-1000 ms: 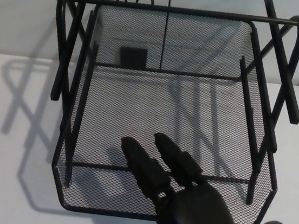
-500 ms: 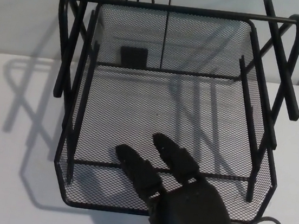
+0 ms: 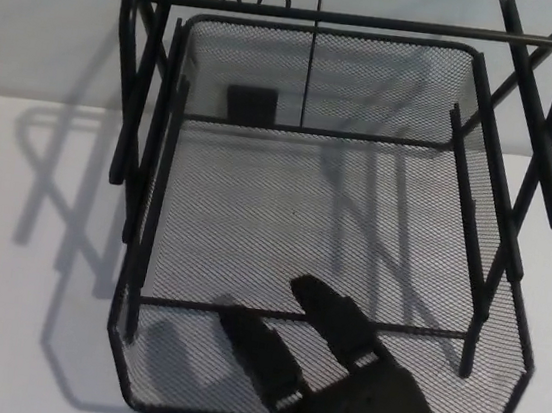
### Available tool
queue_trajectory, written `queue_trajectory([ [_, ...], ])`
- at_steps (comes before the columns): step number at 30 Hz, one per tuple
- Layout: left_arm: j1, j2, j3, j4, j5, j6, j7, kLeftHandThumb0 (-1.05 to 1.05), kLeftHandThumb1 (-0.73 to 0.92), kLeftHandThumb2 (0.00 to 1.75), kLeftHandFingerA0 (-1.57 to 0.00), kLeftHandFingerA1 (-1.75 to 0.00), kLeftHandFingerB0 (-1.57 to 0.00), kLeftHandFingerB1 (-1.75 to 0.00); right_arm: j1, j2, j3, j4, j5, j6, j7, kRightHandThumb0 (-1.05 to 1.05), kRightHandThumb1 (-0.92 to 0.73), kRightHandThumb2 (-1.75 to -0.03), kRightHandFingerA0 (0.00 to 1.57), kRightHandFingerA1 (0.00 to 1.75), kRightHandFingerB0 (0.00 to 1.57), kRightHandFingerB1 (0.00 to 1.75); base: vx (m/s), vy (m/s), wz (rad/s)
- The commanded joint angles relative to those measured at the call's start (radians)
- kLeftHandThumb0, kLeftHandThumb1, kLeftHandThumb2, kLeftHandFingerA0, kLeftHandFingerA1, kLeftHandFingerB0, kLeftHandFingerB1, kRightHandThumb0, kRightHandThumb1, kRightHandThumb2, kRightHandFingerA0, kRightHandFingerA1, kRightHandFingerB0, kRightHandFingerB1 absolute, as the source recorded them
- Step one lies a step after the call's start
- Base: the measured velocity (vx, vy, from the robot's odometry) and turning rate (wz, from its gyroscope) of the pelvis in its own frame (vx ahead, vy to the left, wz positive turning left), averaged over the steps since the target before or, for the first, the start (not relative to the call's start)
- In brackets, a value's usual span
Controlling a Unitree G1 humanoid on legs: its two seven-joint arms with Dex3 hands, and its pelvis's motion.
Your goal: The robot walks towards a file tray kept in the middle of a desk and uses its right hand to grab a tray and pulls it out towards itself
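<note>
Since the earlier frames the tray (image 3: 333, 234) is sitting lower and larger in the picture, its front rim nearer the bottom edge, and the right hand (image 3: 335, 380) is lower too; part of this may be the camera shifting. The hand is showing at the lower middle of the frame, its two fingers (image 3: 333, 314) spread a little and reaching over the front rim into the mesh, seemingly hooking the rim so a pull can drag the tray along. Whether the thumb is pinching the rim from below is hidden, so I cannot tell if the hand is truly gripping. The tray is filling the centre of the frame, resting inside the rack (image 3: 133, 98) on the white desk (image 3: 17, 265), its back wall close to the wall at the top. The left hand is not showing.
</note>
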Motion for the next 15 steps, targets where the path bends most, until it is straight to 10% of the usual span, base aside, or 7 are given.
queue_trajectory([
  [1, 0.003, 0.054, 0.004, -0.011, 0.018, 0.015, -0.029, -0.60, 0.43, 0.54, -0.67, -0.77, -0.40, -0.55, 0.426, -0.095, 0.387, -0.272, -0.375, 0.079, 0.188, -0.70, -0.68, -0.61, 0.55, 0.38, 0.41, 0.34, 0.00, 0.000, 0.00],
  [5, -0.006, 0.053, 0.002, 0.014, 0.024, 0.004, -0.024, -0.64, 0.31, 0.81, -0.70, -0.77, -0.37, -0.62, 0.465, -0.134, 0.407, -0.352, -0.377, 0.047, 0.216, -0.74, -0.70, -0.62, 0.53, 0.37, 0.40, 0.33, 0.00, 0.000, 0.00],
  [7, -0.006, 0.056, -0.004, 0.011, 0.033, 0.007, -0.018, -0.61, 0.46, 0.54, -0.71, -0.71, -0.40, -0.55, 0.470, -0.150, 0.420, -0.357, -0.377, 0.059, 0.205, -0.76, -0.70, -0.62, 0.55, 0.37, 0.39, 0.34, 0.00, 0.000, 0.00],
  [8, -0.006, 0.056, -0.006, 0.011, 0.036, 0.007, -0.015, -0.62, 0.32, 0.81, -0.71, -0.76, -0.37, -0.61, 0.473, -0.153, 0.425, -0.356, -0.377, 0.064, 0.201, -0.77, -0.70, -0.62, 0.55, 0.37, 0.39, 0.35, 0.00, 0.000, 0.00],
  [13, -0.013, 0.059, 0.003, 0.014, 0.026, 0.003, -0.026, -0.63, 0.31, 0.81, -0.73, -0.73, -0.38, -0.61, 0.501, -0.170, 0.467, -0.343, -0.377, 0.106, 0.155, -0.75, -0.65, -0.61, 0.56, 0.37, 0.40, 0.36, 0.00, 0.000, 0.00],
  [14, -0.012, 0.059, 0.004, 0.013, 0.025, 0.004, -0.026, -0.63, 0.43, 0.54, -0.78, -0.66, -0.42, -0.55, 0.506, -0.173, 0.473, -0.341, -0.377, 0.113, 0.155, -0.74, -0.65, -0.61, 0.54, 0.37, 0.38, 0.36, 0.00, 0.000, 0.00],
  [15, -0.010, 0.060, 0.005, 0.011, 0.025, 0.006, -0.024, -0.62, 0.43, 0.54, -0.80, -0.65, -0.42, -0.54, 0.520, -0.179, 0.484, -0.339, -0.377, 0.123, 0.167, -0.83, -0.58, -0.91, 0.45, 0.49, 0.30, 0.47, 0.00, 0.000, 0.00],
])
